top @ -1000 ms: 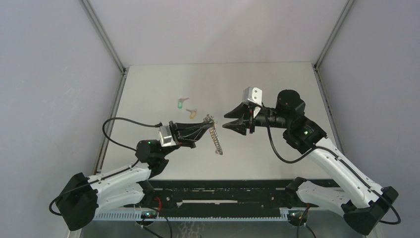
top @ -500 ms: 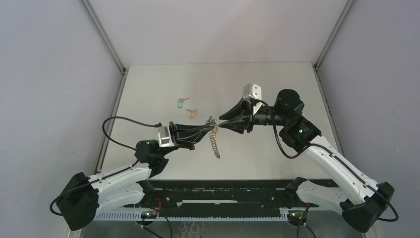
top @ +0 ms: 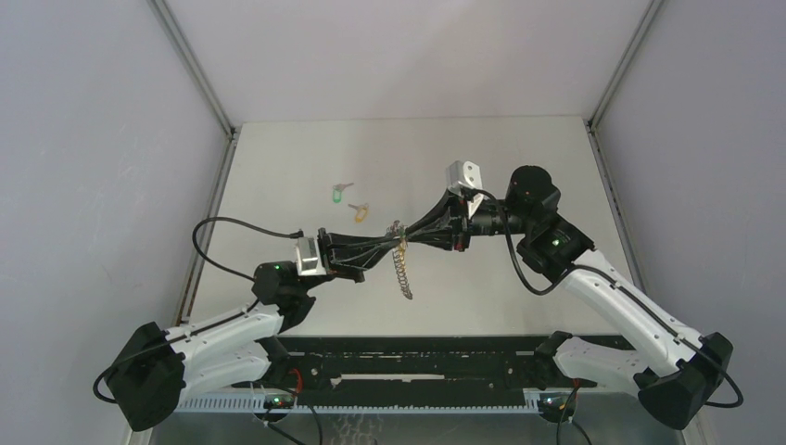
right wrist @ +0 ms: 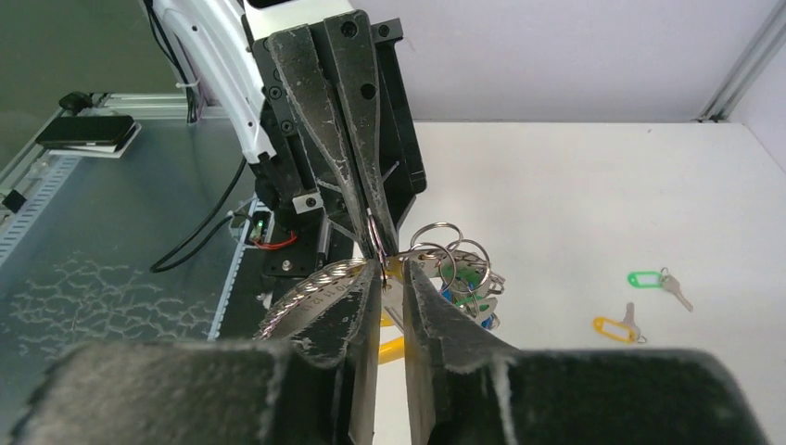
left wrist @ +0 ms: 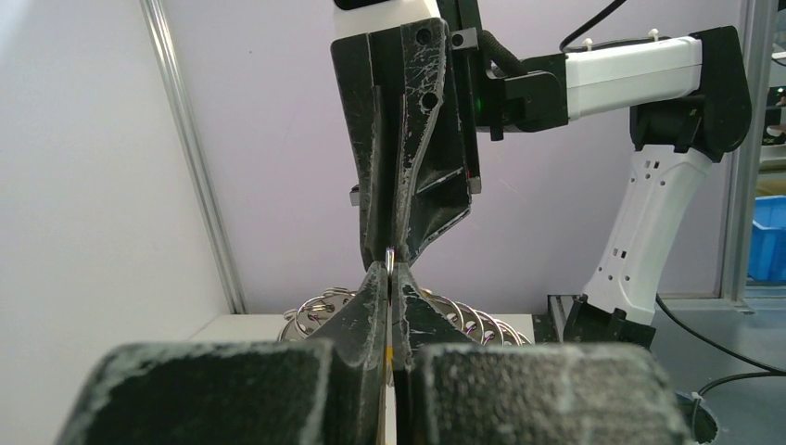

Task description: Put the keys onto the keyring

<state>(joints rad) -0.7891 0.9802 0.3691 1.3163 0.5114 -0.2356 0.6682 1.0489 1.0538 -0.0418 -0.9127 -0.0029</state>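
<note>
Since the right gripper (top: 411,237) has moved in from close by to meet the left gripper (top: 393,244) tip to tip, a two-handed hold on the keyring (top: 401,271) looks under way, while the green-tagged key (top: 339,194) and an orange-tagged key (top: 359,211) lie unthreaded on the table (top: 519,167). Left fingers (left wrist: 366,311) are clamped on a wire loop of the raised keyring. Right fingers (right wrist: 357,306) have narrowed to a slim gap there, and I cannot tell whether they grip it.

Green-tagged key (top: 340,194) and orange-tagged key (top: 359,210) lie on table (top: 519,158).
</note>
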